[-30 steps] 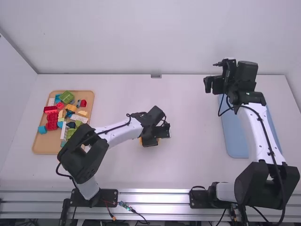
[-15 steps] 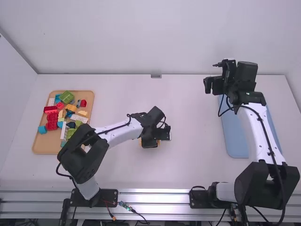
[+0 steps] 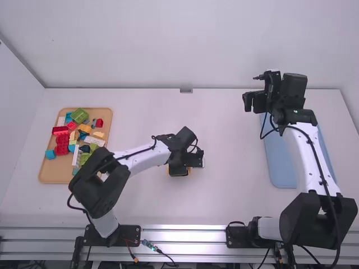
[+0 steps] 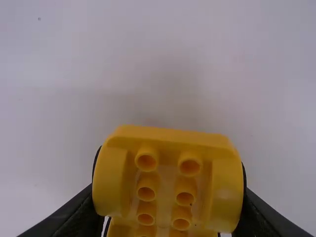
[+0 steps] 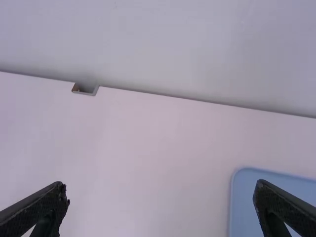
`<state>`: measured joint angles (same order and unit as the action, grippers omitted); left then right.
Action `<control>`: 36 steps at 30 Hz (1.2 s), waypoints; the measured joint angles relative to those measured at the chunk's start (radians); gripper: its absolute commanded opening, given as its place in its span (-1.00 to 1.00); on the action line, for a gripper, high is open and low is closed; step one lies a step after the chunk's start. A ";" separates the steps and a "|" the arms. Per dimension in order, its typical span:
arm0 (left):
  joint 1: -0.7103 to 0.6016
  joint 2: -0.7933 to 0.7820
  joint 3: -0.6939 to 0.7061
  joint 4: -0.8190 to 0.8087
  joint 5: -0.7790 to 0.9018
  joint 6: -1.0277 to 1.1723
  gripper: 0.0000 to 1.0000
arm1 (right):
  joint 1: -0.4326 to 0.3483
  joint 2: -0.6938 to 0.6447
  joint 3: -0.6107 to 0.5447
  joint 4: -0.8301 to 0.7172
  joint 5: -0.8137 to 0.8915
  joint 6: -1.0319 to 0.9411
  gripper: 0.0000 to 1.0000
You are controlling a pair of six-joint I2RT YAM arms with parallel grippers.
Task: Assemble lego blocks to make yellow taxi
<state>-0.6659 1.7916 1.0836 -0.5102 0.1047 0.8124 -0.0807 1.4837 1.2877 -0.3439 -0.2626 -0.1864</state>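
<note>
Displaced slightly toward the lower edge of the high view since the earliest frame, the left gripper [image 3: 187,163] is at centre of that frame; the right gripper [image 3: 253,101], upper right, shows no change. Left fingers: closed to the width of a yellow block [image 4: 167,173], one at either side, the piece clasped between them. Right fingers: spread wide, nothing between. Principal relation: the yellow block lies within the left grip, so the left arm is the nearer; its two rows of hollow posts run across the line joining the fingertips, and the long axis is judged to follow them. These posts face the wrist camera, which suggests the studded top turned upward; seating it studs-up would then call for no turn-over, nor for help from the open right gripper, well apart to the right. Loose blocks [image 3: 61,144] lie in the wooden tray [image 3: 50,175] at left of the frame, the blue tray [image 3: 280,168] at right, partly behind the right arm. Whether the block touches the white table [image 3: 224,196] cannot be told
</note>
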 measured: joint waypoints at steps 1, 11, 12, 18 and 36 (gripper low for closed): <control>0.000 0.002 0.000 -0.001 0.000 0.000 -0.12 | 0.000 0.000 0.000 0.000 0.000 0.000 0.98; 0.000 0.002 -0.060 0.097 0.000 0.000 0.47 | 0.000 0.000 0.000 0.000 0.000 -0.003 0.99; 0.000 0.002 -0.071 0.101 -0.002 -0.002 0.50 | 0.000 0.000 0.000 0.000 0.000 -0.002 0.99; 0.000 0.002 -0.079 0.115 -0.053 -0.013 0.98 | 0.000 0.000 0.000 0.000 0.000 -0.004 0.98; 0.151 -0.211 0.149 -0.272 -0.052 0.132 0.98 | 0.005 0.000 0.000 0.000 0.000 -0.003 0.99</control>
<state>-0.5144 1.5806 1.2327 -0.7822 0.0528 0.9443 -0.0757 1.4837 1.2877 -0.3435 -0.2630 -0.1898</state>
